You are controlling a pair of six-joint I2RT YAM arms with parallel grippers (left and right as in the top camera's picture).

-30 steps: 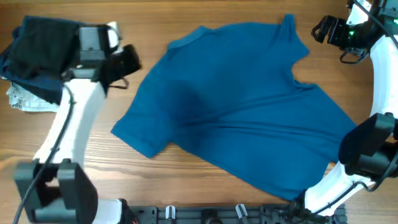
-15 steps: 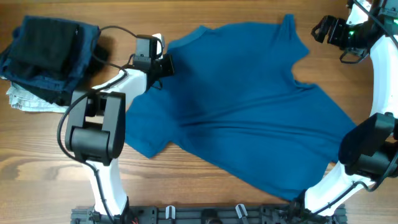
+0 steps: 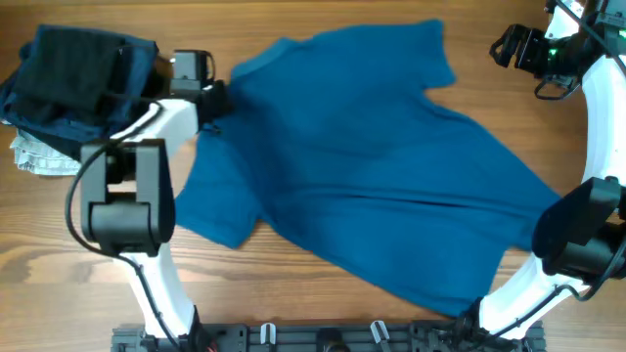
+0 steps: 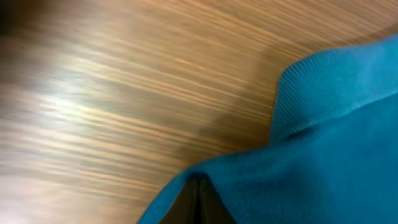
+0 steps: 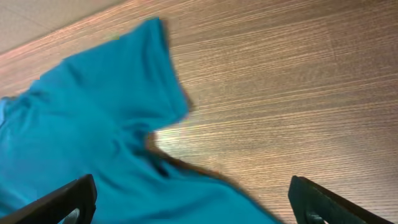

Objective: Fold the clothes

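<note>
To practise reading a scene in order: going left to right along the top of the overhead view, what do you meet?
Pile of dark clothes → left gripper → blue T-shirt → right gripper.

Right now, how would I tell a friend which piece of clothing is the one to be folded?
Start at the wooden table and look to its middle: the T-shirt lies spread out there. Unlike the dark folded garments stacked at the left edge, it is bright mid-blue, unfolded and by far the largest.
</note>
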